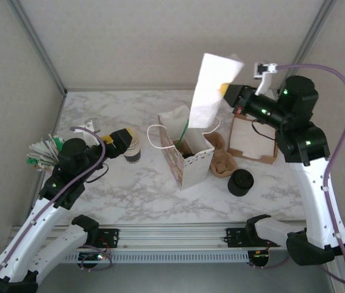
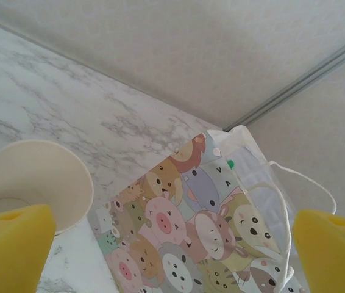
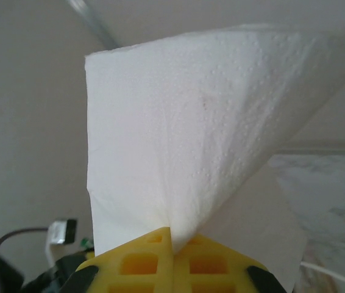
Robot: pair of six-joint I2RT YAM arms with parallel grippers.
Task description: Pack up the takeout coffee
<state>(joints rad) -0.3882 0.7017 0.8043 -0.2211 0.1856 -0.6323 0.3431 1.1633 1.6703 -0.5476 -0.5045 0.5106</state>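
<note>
A paper bag (image 1: 188, 160) printed with cartoon animals (image 2: 191, 232) stands open in the middle of the table. A dark shape with a green stick (image 1: 186, 145) shows in its mouth; I cannot tell whether it is the takeout coffee. High above the bag's right side, my right gripper (image 1: 226, 90) is shut on a white paper napkin (image 1: 212, 91). In the right wrist view the napkin (image 3: 209, 134) fans up from the closed yellow jaws (image 3: 172, 235). My left gripper (image 1: 119, 139) is open and holds nothing. It is beside a stack of lidless cream cups (image 1: 132, 148), left of the bag.
A squat black stack of lids (image 1: 241, 182) and a brown cup carrier (image 1: 221, 162) lie right of the bag. Behind them is a brown cardboard napkin box (image 1: 255, 140). Sticks and packets (image 1: 43, 152) sit at the far left. The open cup (image 2: 35, 183) is near my left finger (image 2: 11, 250).
</note>
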